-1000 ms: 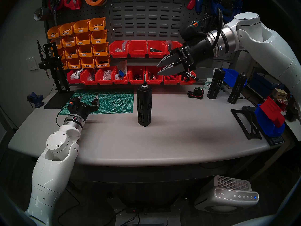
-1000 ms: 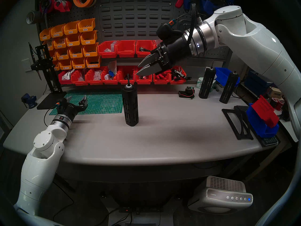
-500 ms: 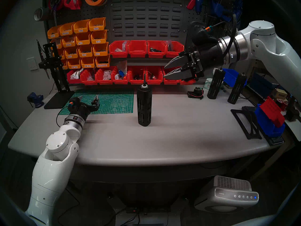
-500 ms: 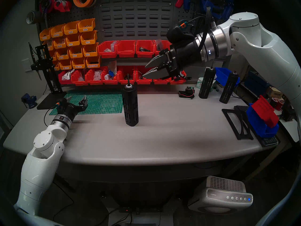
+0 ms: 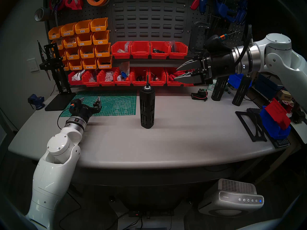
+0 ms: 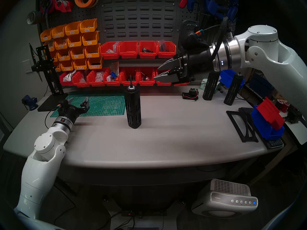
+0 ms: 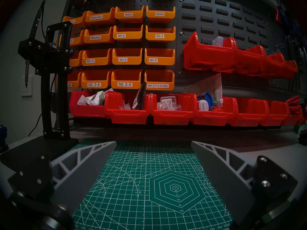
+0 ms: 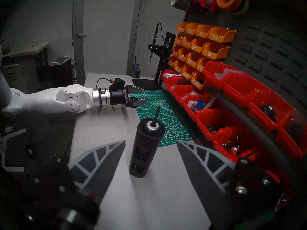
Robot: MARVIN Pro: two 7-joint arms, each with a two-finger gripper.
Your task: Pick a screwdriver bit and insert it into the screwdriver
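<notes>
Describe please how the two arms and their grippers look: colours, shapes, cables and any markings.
Both arms have glossy white rounded shells, a silver metal ring at the wrist, then a black cylinder. The left gripper and the right gripper have grey, pointed, wedge-shaped fingers with open triangular ribs. An orange and teal plug sits on each wrist. A black braided cable runs along the right wrist, where small lights glow.

**Materials & finish**

Screwdriver [image 5: 147, 108]: matt black plastic body w/ slotted sides, shiny silver metal ring at top socket. Screwdriver bit [image 5: 147, 79]: thin dark metal, dull. Right gripper [image 5: 177, 73], to the side of it & higher: grey matt plastic fingers [image 8: 103, 160], ribbed. Table [image 5: 182, 138] beneath: smooth grey, slight sheen. Cutting mat [image 7: 149, 183] under left gripper [image 7: 153, 142]: green, matt, rubbery-looking. Bins [image 5: 140, 49] beyond: glossy red plastic.
</notes>
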